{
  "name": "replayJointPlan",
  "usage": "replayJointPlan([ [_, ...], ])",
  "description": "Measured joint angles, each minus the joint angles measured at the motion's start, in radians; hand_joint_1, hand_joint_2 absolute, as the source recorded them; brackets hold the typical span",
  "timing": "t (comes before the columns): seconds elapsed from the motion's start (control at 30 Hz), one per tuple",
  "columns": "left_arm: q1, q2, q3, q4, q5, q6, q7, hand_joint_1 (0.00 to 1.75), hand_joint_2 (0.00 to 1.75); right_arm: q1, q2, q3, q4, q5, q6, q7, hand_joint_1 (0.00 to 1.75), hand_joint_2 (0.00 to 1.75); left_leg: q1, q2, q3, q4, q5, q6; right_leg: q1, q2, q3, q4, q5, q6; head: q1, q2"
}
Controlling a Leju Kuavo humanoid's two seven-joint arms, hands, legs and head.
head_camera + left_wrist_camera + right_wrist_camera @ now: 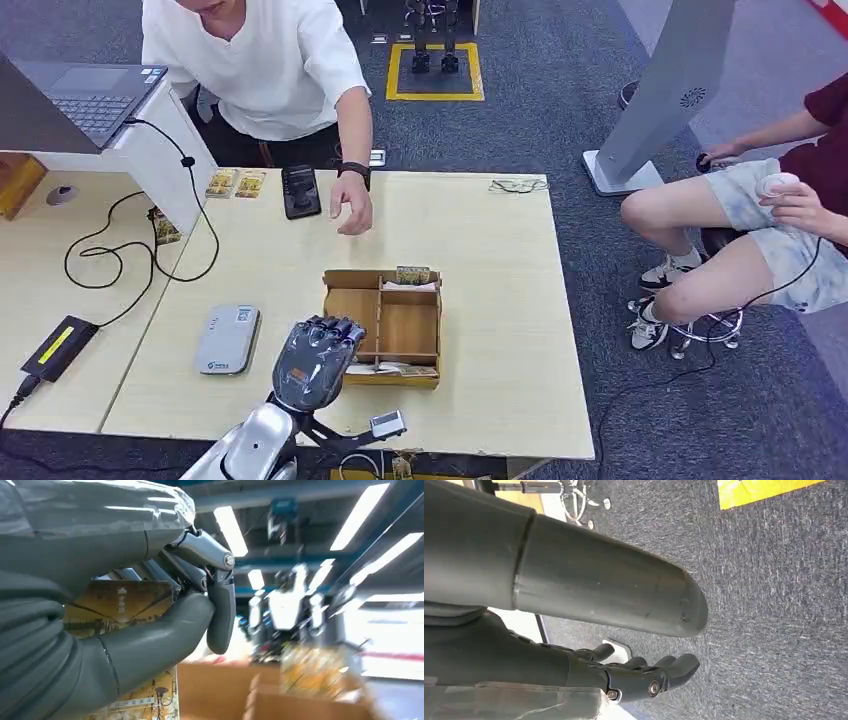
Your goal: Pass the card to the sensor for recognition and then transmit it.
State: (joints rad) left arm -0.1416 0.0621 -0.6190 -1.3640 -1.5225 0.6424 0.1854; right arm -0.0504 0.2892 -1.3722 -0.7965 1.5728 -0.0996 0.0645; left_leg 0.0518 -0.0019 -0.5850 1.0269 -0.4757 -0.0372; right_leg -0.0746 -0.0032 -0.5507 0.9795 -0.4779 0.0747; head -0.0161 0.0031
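Observation:
My left hand (315,360) hovers over the left front part of the wooden divided box (385,325). In the left wrist view the left hand (150,610) pinches a yellow-brown printed card (120,605) between the thumb and the fingers. More cards stand at the box's far edge (413,275) and lie along its near edge (395,371). The sensor (228,340), a flat grey-white device, lies on the table just left of my hand. My right hand (644,675) hangs over the dark carpet with its fingers apart and nothing in it.
A person in a white shirt reaches a hand (352,212) over the table beside a black phone (300,190). A laptop (90,95), cables and a black adapter (55,345) sit at the left. Another person (760,220) sits at the right.

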Motion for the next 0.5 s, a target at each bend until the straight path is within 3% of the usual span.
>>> replayJointPlan([
  [0.23, 0.001, -0.002, 0.000, 0.000, 0.000, 0.000, -0.001, 1.75, 1.75, 0.000, 0.000, 0.000, 0.000, 0.000, 0.000, 0.000, 0.00, 0.00, 0.000, 0.000, 0.000, 0.000, 0.000, 0.000, 0.000, 0.000, 0.000, 0.000, 0.000, 0.000, 0.000, 0.000],
  [0.33, 0.015, -0.028, 0.042, -0.024, 0.000, 0.000, -0.072, 1.75, 1.75, 0.000, 0.000, 0.000, 0.000, 0.000, 0.000, 0.000, 0.00, 0.00, 0.000, 0.000, 0.000, 0.000, 0.000, 0.000, 0.000, 0.000, 0.000, 0.000, 0.000, 0.000, 0.000, 0.000],
  [0.4, 0.047, -0.127, 0.161, -0.099, 0.001, -0.004, -0.222, 1.75, 1.75, 0.000, 0.000, 0.001, 0.004, 0.000, 0.000, 0.000, 0.00, 0.00, 0.000, 0.000, 0.000, 0.000, 0.000, 0.000, 0.000, 0.000, 0.000, 0.000, 0.000, 0.000, 0.000, 0.000],
  [0.47, 0.049, -0.192, 0.235, -0.142, 0.006, -0.006, -0.272, 1.75, 1.75, 0.000, 0.000, 0.006, 0.013, 0.000, -0.006, -0.001, 0.00, 0.00, 0.000, 0.000, 0.000, 0.000, 0.000, 0.000, 0.000, 0.000, 0.000, 0.000, 0.000, 0.000, 0.000, 0.000],
  [0.5, 0.049, -0.198, 0.241, -0.144, 0.006, -0.006, -0.274, 1.75, 1.75, 0.000, 0.000, 0.006, 0.014, 0.000, -0.007, -0.001, 0.00, 0.00, 0.000, 0.000, 0.000, 0.000, 0.000, 0.000, 0.000, 0.000, 0.000, 0.000, 0.000, 0.000, 0.000, 0.000],
])
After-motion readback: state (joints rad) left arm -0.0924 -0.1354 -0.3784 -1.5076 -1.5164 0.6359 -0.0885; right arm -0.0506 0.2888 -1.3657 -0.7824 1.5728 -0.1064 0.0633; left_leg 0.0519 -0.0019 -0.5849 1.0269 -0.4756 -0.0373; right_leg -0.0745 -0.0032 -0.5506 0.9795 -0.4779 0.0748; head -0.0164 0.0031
